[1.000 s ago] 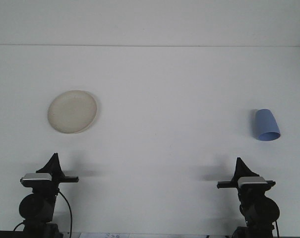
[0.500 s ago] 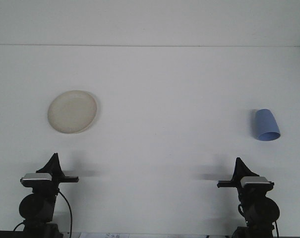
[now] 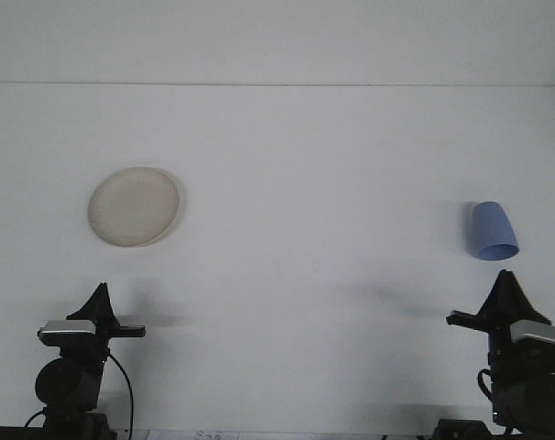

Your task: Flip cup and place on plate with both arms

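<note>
Blue cup (image 3: 493,231) lies on its side on the white surface (image 3: 314,183), mouth toward the camera, far right side. Untouched; same spot as a second ago.

Change: the right gripper (image 3: 507,295) has swung outward to its right. A second ago it stood well inboard of the cup; now its tip sits just short of the cup, nearly in line below it, with a gap left between. Arm shadow on the surface has shifted with it.

Right fingers: cannot tell whether spread or pressed together, since only a dark pointed silhouette shows.

Left gripper (image 3: 100,302) unmoved, parked low, state likewise unreadable. Cream plate (image 3: 134,205) lies ahead of it and a little inboard, well apart from the cup.

Judgement: approach phase begun. Right arm is lining up for the pick; flip and transfer to the plate all remain.
</note>
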Controlling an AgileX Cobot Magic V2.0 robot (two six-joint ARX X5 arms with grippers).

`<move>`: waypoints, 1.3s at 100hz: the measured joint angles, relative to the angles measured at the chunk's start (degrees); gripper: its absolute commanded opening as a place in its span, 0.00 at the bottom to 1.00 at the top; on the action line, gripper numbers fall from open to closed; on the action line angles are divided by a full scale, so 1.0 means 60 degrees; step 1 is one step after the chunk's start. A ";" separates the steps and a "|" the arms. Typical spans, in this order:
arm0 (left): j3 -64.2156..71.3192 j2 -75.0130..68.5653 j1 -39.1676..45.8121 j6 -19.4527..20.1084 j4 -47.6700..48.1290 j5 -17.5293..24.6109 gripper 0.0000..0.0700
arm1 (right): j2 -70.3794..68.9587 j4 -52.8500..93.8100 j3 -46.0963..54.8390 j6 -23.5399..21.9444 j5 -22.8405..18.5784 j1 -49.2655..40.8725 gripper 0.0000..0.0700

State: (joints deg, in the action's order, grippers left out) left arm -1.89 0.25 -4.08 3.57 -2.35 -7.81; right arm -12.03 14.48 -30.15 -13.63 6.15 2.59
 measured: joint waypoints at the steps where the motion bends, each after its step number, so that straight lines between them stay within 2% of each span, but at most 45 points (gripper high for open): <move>1: 0.0000 0.0000 0.0000 0.0000 0.0000 0.0000 0.02 | -0.0109 0.0073 -0.0164 0.0084 0.0033 0.0000 0.63; 5: 0.0000 0.0000 0.0000 0.0000 0.0000 0.0000 0.02 | -0.0525 0.0313 -0.0765 0.0430 0.0138 0.0000 0.84; 8: 0.0000 0.0000 0.0000 0.0000 0.0000 0.0000 0.02 | -0.0823 0.0495 -0.1188 0.0670 0.0248 0.0000 0.90; 23: 0.0000 0.0000 0.0000 0.0000 0.0000 0.0000 0.02 | -0.2025 0.1009 -0.2459 0.1796 0.0827 0.0000 0.89; 45: 0.0000 0.0000 0.0000 0.0000 0.0000 0.0000 0.02 | -0.2874 0.1147 -0.1752 0.3228 0.0976 0.0503 0.88; 53: 0.0000 0.0000 0.0000 0.0000 0.0000 0.0000 0.02 | -0.3093 0.0918 -0.1249 0.3570 0.0667 0.1005 0.88; 69: 0.0000 0.0000 0.0000 0.0000 0.0004 0.0000 0.02 | -0.3650 0.0637 -0.0426 0.3807 -0.0470 0.2422 0.88; 96: 0.0000 0.0000 0.0000 0.0000 0.0000 0.0000 0.02 | -0.6247 -0.0714 -0.0339 0.4116 -0.2011 0.4091 0.88; 114: 0.0000 0.0000 0.0000 0.0000 0.0000 0.0000 0.02 | -0.8269 -0.1428 -0.0339 0.4583 -0.2098 0.4437 0.87; 130: 0.0000 0.0000 0.0000 0.0000 0.0000 0.0000 0.02 | -0.9071 -0.2648 -0.0339 0.4725 -0.2087 0.4805 0.87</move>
State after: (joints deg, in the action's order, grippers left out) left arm -1.89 0.25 -4.08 3.57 -2.35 -7.81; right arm -66.46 -1.41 -32.18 14.72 -6.37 31.42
